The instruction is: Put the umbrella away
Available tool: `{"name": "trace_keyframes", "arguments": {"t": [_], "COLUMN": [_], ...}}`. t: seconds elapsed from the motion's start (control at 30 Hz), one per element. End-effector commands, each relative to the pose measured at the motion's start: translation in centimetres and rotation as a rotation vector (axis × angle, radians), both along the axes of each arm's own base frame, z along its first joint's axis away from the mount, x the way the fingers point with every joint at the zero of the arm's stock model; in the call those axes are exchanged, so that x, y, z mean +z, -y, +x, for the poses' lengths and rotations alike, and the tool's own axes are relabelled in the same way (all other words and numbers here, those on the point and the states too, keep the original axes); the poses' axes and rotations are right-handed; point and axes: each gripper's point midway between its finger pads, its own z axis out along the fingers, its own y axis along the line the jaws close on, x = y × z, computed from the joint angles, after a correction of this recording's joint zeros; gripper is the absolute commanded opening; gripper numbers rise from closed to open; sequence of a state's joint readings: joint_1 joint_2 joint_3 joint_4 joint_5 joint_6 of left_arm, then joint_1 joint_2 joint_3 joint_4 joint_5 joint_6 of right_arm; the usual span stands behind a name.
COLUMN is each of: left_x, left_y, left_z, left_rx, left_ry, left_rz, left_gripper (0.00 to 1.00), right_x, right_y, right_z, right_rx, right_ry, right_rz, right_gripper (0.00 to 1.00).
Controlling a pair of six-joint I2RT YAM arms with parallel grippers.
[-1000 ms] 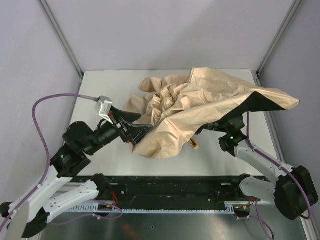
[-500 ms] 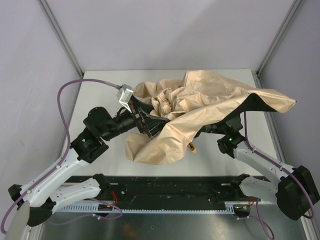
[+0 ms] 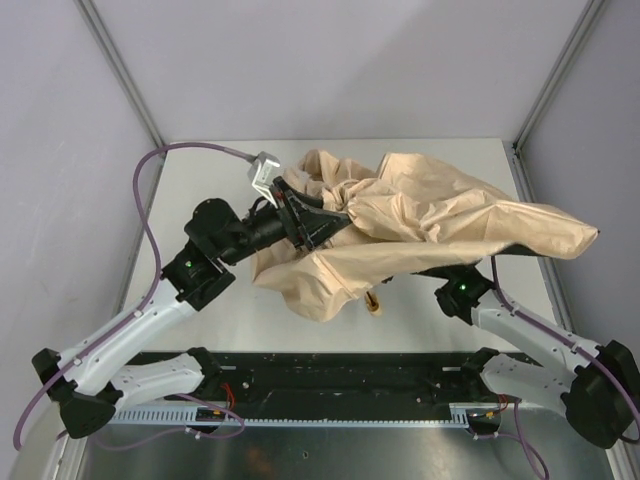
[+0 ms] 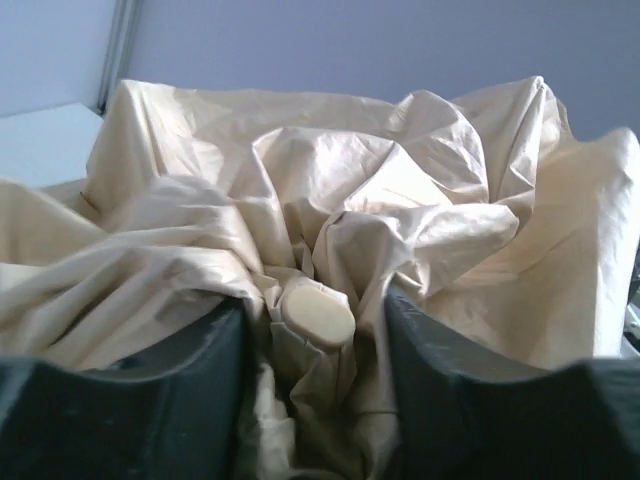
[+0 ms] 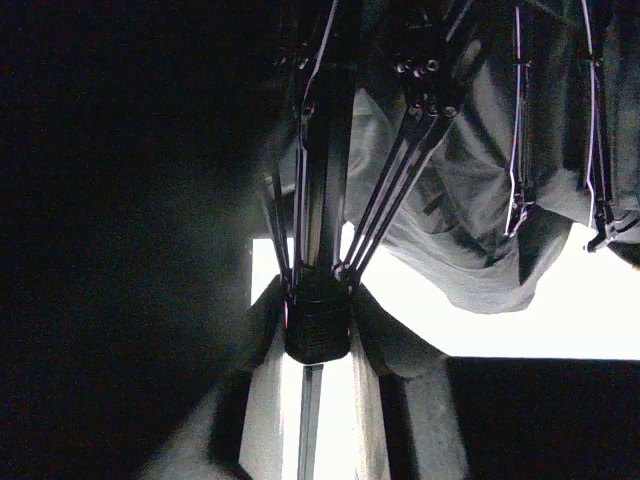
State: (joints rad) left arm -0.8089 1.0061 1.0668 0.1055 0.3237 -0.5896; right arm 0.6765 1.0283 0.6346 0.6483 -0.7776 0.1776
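Umbrella (image 3: 430, 215) work looks to be at an early stage. The canopy is collapsed but loose, and by my reckoning it has yet to be gathered round the shaft, wrapped and strapped.

Nearest, at the bottom of the top view, the two arms rise from their bases. Low and centre, just under the canopy's near hem, a small tan handle (image 3: 374, 303) pokes out over the white table (image 3: 210, 170).

At lower right, the right gripper (image 5: 318, 345) is tucked beneath the fabric. Its wrist view looks up into the dim underside, where thin black metal ribs (image 5: 400, 170) fan out from a blocky black runner (image 5: 318, 330) on the slim shaft (image 5: 322, 150). The jaws sit tight against that runner and appear to pinch it.

Further in, at centre left, the left gripper (image 4: 312, 345) reaches into the crumpled crown. Its dark fingers (image 4: 200, 390) stand apart on either side of a rounded, smooth tan cap (image 4: 318, 312) and a twist of cloth. Fabric touches both inner faces, but I cannot tell whether they are squeezing it.

Beyond, the umbrella fills the middle and upper right of the table. It is a shiny, thin tan-beige sheet, deeply creased and puckered near the crown and stretched flatter toward the right, where its pointed edge overhangs the table's side.
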Motion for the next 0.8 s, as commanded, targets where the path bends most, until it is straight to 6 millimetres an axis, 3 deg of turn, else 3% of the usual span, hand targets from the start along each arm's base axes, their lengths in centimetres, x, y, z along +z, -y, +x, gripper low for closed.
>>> {"name": "trace_keyframes", "arguments": {"t": [0.0, 0.07, 0.17, 0.27, 0.37, 0.53, 0.77], "left_x": [3.1, 3.6, 4.6, 5.6, 7.0, 8.2, 6.3], "left_y": [-0.1, -0.2, -0.7, -1.7, -3.5, -6.8, -9.5], "left_z": [-1.0, -1.3, -1.6, -1.7, -1.6, -0.9, 0.0], "left_rx": [-0.037, -0.049, -0.042, -0.002, 0.074, 0.227, 0.379], "left_ry": [0.090, 0.106, 0.129, 0.164, 0.204, 0.196, 0.242], "left_rz": [-0.054, -0.061, -0.078, -0.099, -0.130, -0.200, -0.175], "left_gripper": [0.37, 0.22, 0.04, 0.01, 0.00, 0.00, 0.00], "right_x": [2.6, 2.1, 0.8, -0.6, -2.9, -7.5, -11.8], "right_y": [0.0, 0.1, 0.4, 1.4, 3.0, 5.7, 7.6], "right_z": [-1.7, -1.2, 0.1, 0.8, 1.4, 1.5, -1.0], "right_rx": [0.017, -0.019, -0.126, -0.243, -0.356, -0.502, -0.532], "right_ry": [0.089, 0.046, -0.041, -0.108, -0.214, -0.438, -0.689], "right_rz": [0.056, 0.040, 0.019, 0.037, 0.026, -0.034, -0.124], "right_gripper": [0.00, 0.06, 0.29, 0.69, 0.85, 0.95, 0.94]}}
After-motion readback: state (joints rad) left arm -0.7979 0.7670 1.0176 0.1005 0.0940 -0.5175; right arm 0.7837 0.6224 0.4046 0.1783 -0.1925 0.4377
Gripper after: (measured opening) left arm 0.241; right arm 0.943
